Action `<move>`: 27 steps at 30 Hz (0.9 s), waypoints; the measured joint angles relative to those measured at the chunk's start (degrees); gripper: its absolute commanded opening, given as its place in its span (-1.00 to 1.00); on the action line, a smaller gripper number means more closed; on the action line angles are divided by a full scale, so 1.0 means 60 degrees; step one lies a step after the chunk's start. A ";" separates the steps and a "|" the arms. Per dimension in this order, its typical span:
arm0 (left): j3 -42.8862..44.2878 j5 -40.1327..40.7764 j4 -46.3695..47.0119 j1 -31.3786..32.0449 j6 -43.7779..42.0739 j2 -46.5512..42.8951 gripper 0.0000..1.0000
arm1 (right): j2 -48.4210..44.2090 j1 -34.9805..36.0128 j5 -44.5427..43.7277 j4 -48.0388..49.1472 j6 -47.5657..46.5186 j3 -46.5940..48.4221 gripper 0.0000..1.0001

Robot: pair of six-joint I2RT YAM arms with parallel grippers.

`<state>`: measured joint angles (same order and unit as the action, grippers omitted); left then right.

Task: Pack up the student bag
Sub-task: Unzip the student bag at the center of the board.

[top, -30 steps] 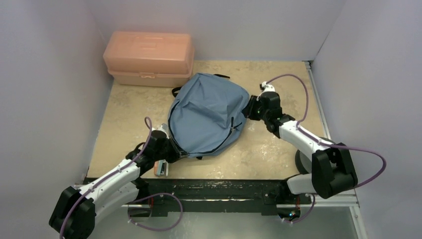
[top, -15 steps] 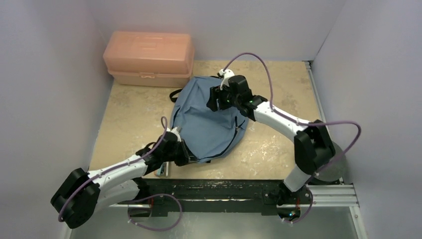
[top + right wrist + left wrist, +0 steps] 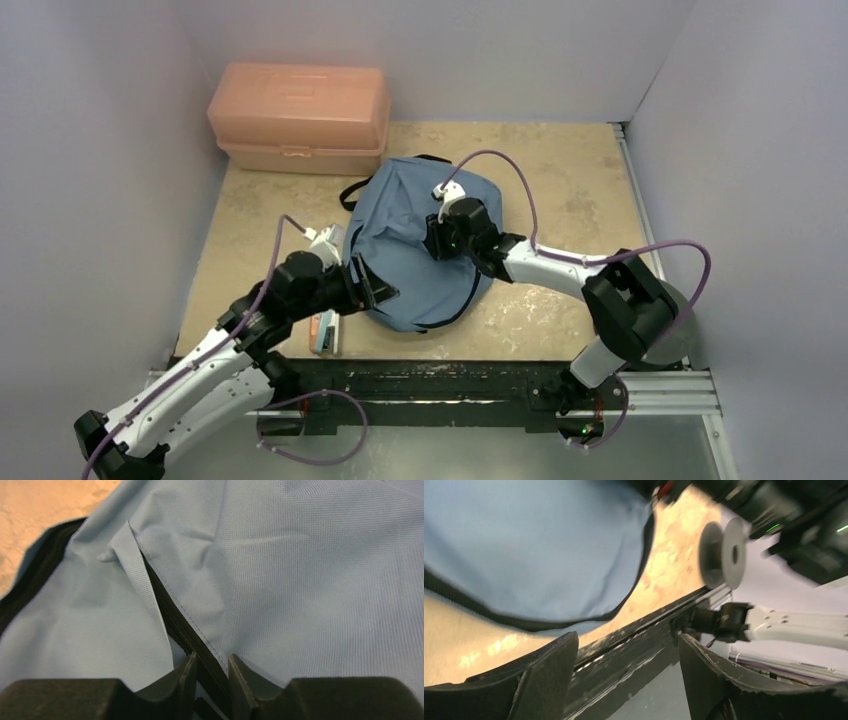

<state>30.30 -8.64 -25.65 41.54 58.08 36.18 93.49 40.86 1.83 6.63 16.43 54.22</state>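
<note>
Straddling the zipper (image 3: 172, 622) on top of the bag (image 3: 415, 250), which lies mid-tabletop (image 3: 560, 170), the right claw (image 3: 210, 677) shows its fingers narrowly apart; whether they pinch the seam cannot be told. The left claw (image 3: 626, 645) hangs released and empty off the bag's near-left edge. Opening the bag well likely calls for a firm pinch at the zipper, a pull along its track, and the left claw pinning the fabric against sliding.

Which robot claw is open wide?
The left claw: its fingers stand wide apart with nothing between them. The right claw is pinched narrow on the zip of the blue bag.
</note>
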 measured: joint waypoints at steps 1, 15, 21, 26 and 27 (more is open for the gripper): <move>0.0586 0.0073 -0.0127 -0.0044 -0.0149 0.0186 0.42 | -0.0164 0.0135 -0.0273 0.0215 -0.0084 -0.0251 -0.15; 0.4758 0.0066 -0.0670 -0.2404 0.0998 0.7967 0.38 | -0.0219 0.2269 -0.4972 0.1843 -0.1446 -0.1326 -0.89; 0.5927 0.0204 -0.0696 -0.2422 0.1158 0.8914 0.43 | -0.0310 0.2299 -0.5144 0.2393 -0.1461 -0.1701 -1.00; 0.6513 0.0273 -0.0568 -0.2412 0.1217 0.9541 0.05 | -0.0339 0.2295 -0.5085 0.2623 -0.1443 -0.1851 -1.00; 0.6517 0.0277 -0.0572 -0.2412 0.1217 0.9632 -0.15 | -0.0397 0.2299 -0.5031 0.2645 -0.1406 -0.1894 -1.00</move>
<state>69.41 -6.98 -29.08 27.07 65.39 93.97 91.11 54.65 -28.36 22.50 7.99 42.85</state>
